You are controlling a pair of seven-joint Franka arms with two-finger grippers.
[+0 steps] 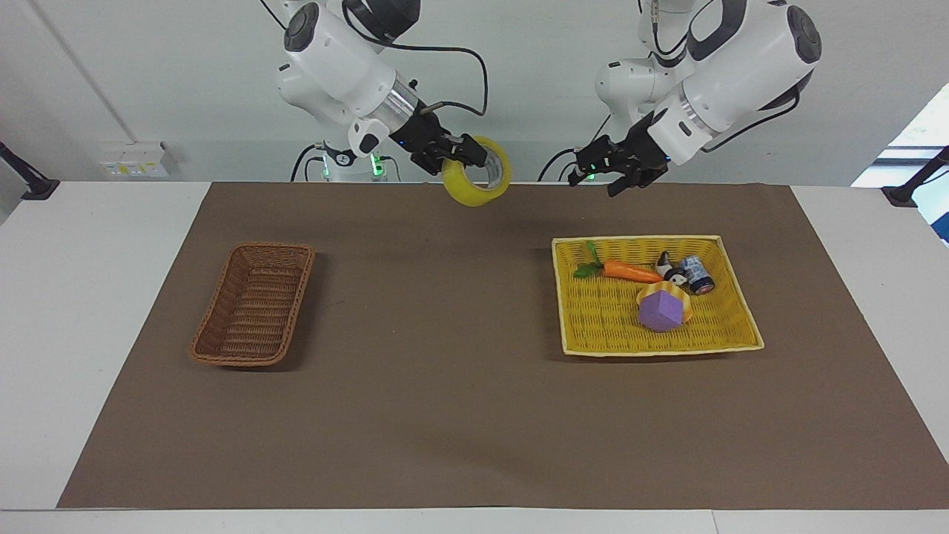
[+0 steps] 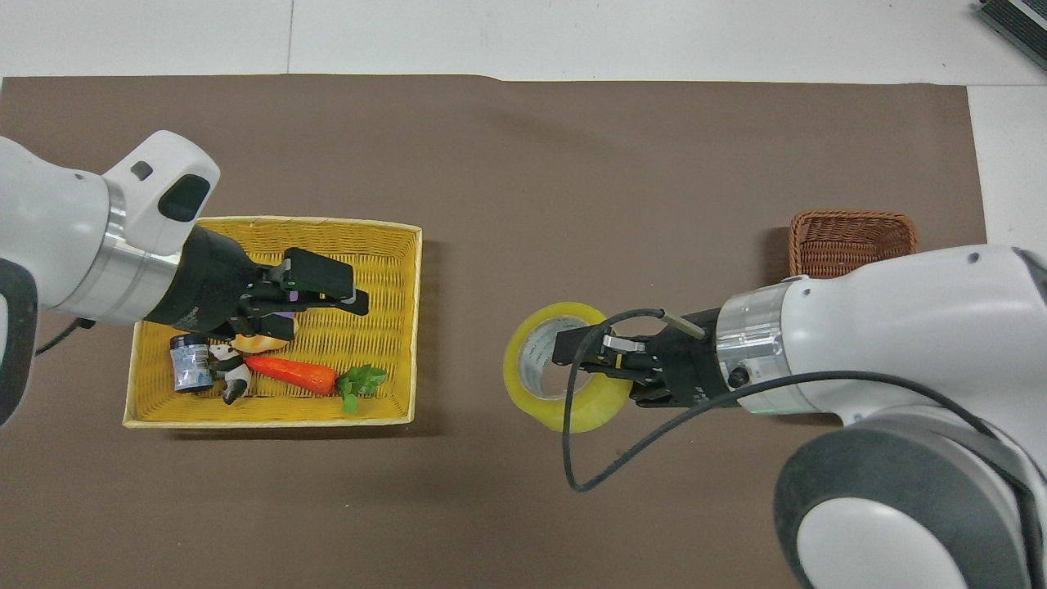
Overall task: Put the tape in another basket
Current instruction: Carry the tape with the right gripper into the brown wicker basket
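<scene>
The yellow tape [image 1: 463,190] hangs in my right gripper [image 1: 474,157], whose fingers are shut on the roll's wall, one inside the core. It is held in the air over the brown mat near the robots' edge, between the two baskets. In the overhead view the tape [image 2: 572,413] and right gripper [image 2: 566,349] show mid-mat. The brown wicker basket [image 1: 252,304] lies empty toward the right arm's end; the right arm partly covers it in the overhead view [image 2: 851,239]. My left gripper [image 1: 593,178] is open and empty, raised over the yellow tray in the overhead view [image 2: 356,296].
The flat yellow tray [image 1: 593,326] toward the left arm's end holds a toy carrot [image 1: 630,271], a purple block on a toy bread roll, a panda figure [image 1: 671,268] and a small blue-grey jar [image 1: 697,273]. A brown mat [image 1: 445,386] covers the table.
</scene>
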